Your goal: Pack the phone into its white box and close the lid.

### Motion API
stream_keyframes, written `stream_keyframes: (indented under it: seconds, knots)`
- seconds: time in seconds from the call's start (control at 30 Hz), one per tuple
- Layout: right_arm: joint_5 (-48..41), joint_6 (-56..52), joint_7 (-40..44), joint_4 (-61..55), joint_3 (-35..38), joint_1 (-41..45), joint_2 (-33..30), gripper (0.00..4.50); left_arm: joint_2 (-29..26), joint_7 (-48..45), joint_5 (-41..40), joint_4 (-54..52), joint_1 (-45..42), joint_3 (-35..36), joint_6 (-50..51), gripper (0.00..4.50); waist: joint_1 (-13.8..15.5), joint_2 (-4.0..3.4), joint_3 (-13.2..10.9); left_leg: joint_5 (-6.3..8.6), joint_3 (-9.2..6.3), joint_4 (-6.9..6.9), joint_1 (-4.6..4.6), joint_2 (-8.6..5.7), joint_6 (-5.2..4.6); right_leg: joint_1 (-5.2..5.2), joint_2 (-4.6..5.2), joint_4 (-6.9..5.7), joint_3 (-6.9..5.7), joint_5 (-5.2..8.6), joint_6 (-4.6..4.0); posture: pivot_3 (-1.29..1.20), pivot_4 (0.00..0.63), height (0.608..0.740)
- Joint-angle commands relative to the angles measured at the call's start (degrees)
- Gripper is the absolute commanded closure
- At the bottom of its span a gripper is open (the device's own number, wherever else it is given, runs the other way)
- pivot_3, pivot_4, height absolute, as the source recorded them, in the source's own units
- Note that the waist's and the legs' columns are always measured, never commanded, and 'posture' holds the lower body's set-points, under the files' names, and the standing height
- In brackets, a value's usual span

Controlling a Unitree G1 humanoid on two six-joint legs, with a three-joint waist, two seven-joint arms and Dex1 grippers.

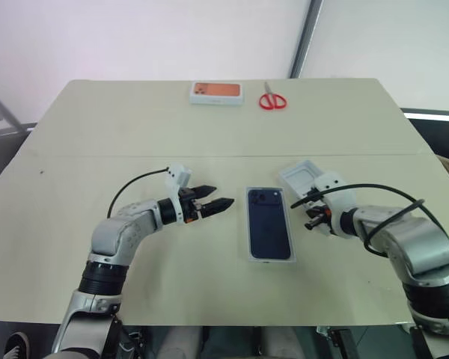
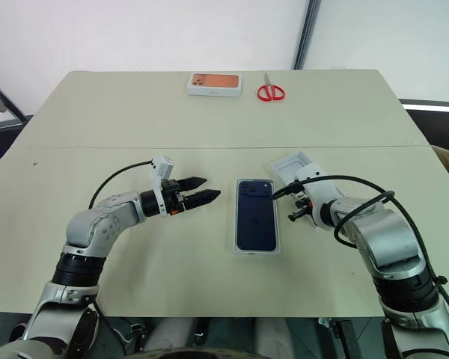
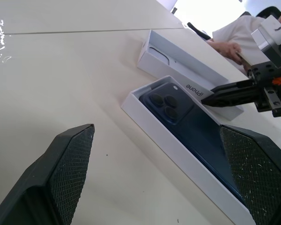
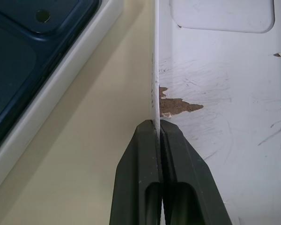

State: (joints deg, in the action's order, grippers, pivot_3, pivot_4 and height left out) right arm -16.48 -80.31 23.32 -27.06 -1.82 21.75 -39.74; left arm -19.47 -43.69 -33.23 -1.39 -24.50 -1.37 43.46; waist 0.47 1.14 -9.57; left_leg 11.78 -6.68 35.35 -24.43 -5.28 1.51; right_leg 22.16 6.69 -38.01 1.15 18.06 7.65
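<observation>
1. Right gripper (image 4: pixel 158 129) pinched tight on the lid (image 4: pixel 215 70) wall, underside up.
2. Left gripper (image 1: pixel 213 203) wide apart, holding nothing.
3. Phone (image 1: pixel 269 222) lies in white box (image 3: pixel 145 123) beside lid; "iPhone" on lid's side.

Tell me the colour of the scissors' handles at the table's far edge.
Red. The scissors show best in the left eye view, lying beside the small orange-topped box.

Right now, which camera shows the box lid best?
The left wrist view: the lid lies open side up beyond the phone. The head views show it partly behind the right arm; the right wrist view shows its wall pinched in the jaws.
</observation>
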Motion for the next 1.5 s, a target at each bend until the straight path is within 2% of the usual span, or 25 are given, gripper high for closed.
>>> stream_keyframes:
  seconds: [0.03, 0.1, 0.23, 0.37, 0.47, 0.6, 0.67, 0.8, 0.93, 0.97, 1.03, 1.13, 1.37, 1.5]
  knots:
    - [1.8, 3.2, -2.1, 2.7, 2.2, 3.1, 0.6, 4.45, 0.0, -0.1, -0.6, -2.3, 0.0, 0.5, -0.7, 0.0, 0.0, 0.0, 0.0, 0.0, 0.0, 0.0, 0.0, 0.0, 0.0, 0.01, 0.0, 0.0, 0.0, 0.0, 0.0, 0.0, 0.15, 0.74]
    - [1.5, 5.7, -1.6, 2.7, 2.3, 4.4, 0.4, 4.45, 0.0, 0.1, -0.7, -2.2, -0.2, 1.0, -0.8, 0.0, 0.0, -0.02, 0.0, 0.0, 0.01, -0.03, -0.03, 0.0, 0.0, 0.08, 0.0, -0.02, 0.02, 0.0, 0.0, 0.0, 0.15, 0.74]
    - [-6.3, 3.4, -1.2, 4.9, 16.5, 12.2, 12.1, 4.45, -0.7, -0.1, -0.6, -0.7, -1.1, 3.1, -2.6, 0.0, -1.0, -0.03, 0.0, -0.04, 0.02, -0.12, -0.04, 0.03, 0.05, 0.15, -0.05, -0.08, 0.06, 0.0, 0.0, 0.0, 0.15, 0.74]
    - [-16.5, -9.6, 0.3, 4.8, 31.4, 18.9, 27.7, 4.45, -1.3, 0.1, -0.6, -0.1, -1.7, 5.1, -4.1, 0.0, -1.3, -0.04, 0.0, -0.05, -0.03, -0.15, -0.03, 0.09, 0.08, 0.15, -0.14, -0.09, 0.04, 0.0, -0.01, 0.0, 0.15, 0.74]
    - [-24.5, -12.2, -0.7, 4.4, 35.9, 18.6, 35.1, 4.45, -1.4, 0.6, -0.6, 0.0, -1.9, 6.0, -4.6, 0.0, -1.3, -0.07, 0.0, -0.06, -0.03, -0.18, -0.04, 0.11, 0.09, 0.2, -0.16, -0.1, 0.08, 0.0, -0.01, 0.0, 0.15, 0.74]
    - [-38.9, -12.2, -8.8, 8.5, 40.5, 16.5, 42.7, 4.45, -1.5, 1.1, -2.0, -0.9, -1.9, 7.7, -3.8, 0.0, -1.2, -0.08, 0.0, -0.06, -0.01, -0.17, -0.04, 0.04, 0.09, 0.21, -0.07, -0.13, 0.11, -0.01, -0.02, 0.0, 0.15, 0.74]
    - [-49.1, -12.2, -14.3, 11.2, 40.2, 14.0, 44.3, 4.45, -1.7, 1.2, -2.4, -1.4, -1.7, 8.2, -3.9, 0.0, -1.3, -0.09, 0.0, -0.06, -0.02, -0.16, -0.03, 0.05, 0.09, 0.21, -0.07, -0.13, 0.11, -0.01, -0.03, 0.0, 0.15, 0.74]
    - [-64.0, -11.8, -26.9, 11.9, 36.7, 7.2, 47.4, 4.45, -2.3, 1.9, -3.4, -2.7, -0.9, 10.7, -4.8, 0.0, -1.6, -0.1, 0.0, -0.06, 0.02, -0.24, -0.04, 0.06, 0.09, 0.31, -0.05, -0.16, 0.17, -0.01, -0.03, 0.0, 0.15, 0.74]
    - [-88.6, 3.0, -44.6, 12.8, 23.6, -0.8, 41.2, 4.45, -2.5, 1.9, -4.6, -3.9, -0.3, 12.1, -5.1, 0.0, -1.8, -0.13, 0.0, -0.06, 0.06, -0.25, -0.04, 0.09, 0.1, 0.35, -0.01, -0.18, 0.24, -0.01, -0.03, 0.0, 0.15, 0.74]
    - [-93.0, 6.7, -47.6, 12.2, 20.4, -2.3, 39.5, 4.45, -2.5, 2.0, -4.7, -4.1, -0.1, 12.2, -5.0, 0.0, -1.7, -0.13, 0.0, -0.06, 0.07, -0.24, -0.04, 0.08, 0.09, 0.33, 0.0, -0.18, 0.24, -0.01, -0.03, 0.0, 0.15, 0.74]
    - [-96.4, 12.7, -50.6, 10.6, 16.0, -4.6, 38.0, 4.45, -2.6, 2.0, -4.8, -4.6, 0.4, 12.1, -4.8, 0.0, -1.8, -0.12, 0.0, -0.07, 0.07, -0.23, -0.03, 0.08, 0.09, 0.31, 0.01, -0.16, 0.23, -0.01, -0.03, 0.0, 0.15, 0.74]
    - [-96.5, 18.2, -50.9, 7.7, 11.9, -7.0, 38.1, 4.5, -2.5, 1.4, -5.5, -5.1, 0.9, 11.5, -4.3, 0.8, -1.9, -0.12, 0.0, -0.07, 0.07, -0.23, -0.02, 0.11, 0.08, 0.3, -0.15, -0.16, 0.23, -0.01, -0.03, 0.0, 0.15, 0.74]
    - [-96.5, 24.6, -50.7, 3.3, 5.0, -12.9, 34.7, 4.5, -2.5, 0.9, -6.0, -6.3, 2.3, 10.6, -4.1, 4.48, -1.6, -0.12, 0.0, -0.07, 0.07, -0.2, -0.02, 0.12, 0.07, 0.28, -0.19, -0.15, 0.24, -0.01, -0.02, 0.0, 0.15, 0.74]
    - [-96.5, 26.5, -51.2, 3.5, 2.9, -14.2, 30.9, 4.5, -2.4, 1.0, -5.0, -7.9, 4.0, 9.3, -4.9, 4.48, -1.6, -0.12, 0.0, -0.07, 0.05, -0.21, -0.02, 0.13, 0.07, 0.27, -0.21, -0.15, 0.24, 0.0, -0.03, 0.0, 0.15, 0.74]
